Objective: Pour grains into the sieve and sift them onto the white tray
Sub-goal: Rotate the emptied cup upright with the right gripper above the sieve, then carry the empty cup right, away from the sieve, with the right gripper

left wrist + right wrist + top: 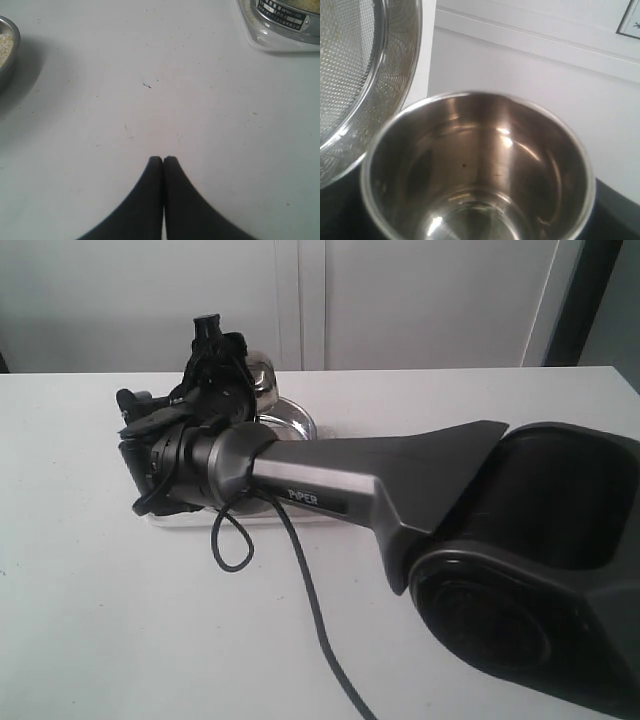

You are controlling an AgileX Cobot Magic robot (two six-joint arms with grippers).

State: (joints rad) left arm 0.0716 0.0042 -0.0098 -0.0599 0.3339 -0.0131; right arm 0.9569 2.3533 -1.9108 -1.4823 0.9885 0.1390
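Observation:
My right gripper (215, 358) is raised over the far left of the table and grips a small steel cup (262, 375). In the right wrist view the cup (480, 170) fills the picture; it is tilted, its inside is bare, and it hides the fingers. The sieve (355, 75) hangs close beside its rim. The sieve (288, 420) rests on the white tray (185, 522), mostly behind my arm. Yellowish grains (300, 4) show in the sieve (280, 17) on the tray (260, 42). My left gripper (163, 159) is shut and empty over bare table.
A steel bowl (11, 65) holding pale grains sits at the edge of the left wrist view, away from the tray. My right arm (420, 480) and its dangling cable (300, 580) cross the table's front. A white wall stands behind.

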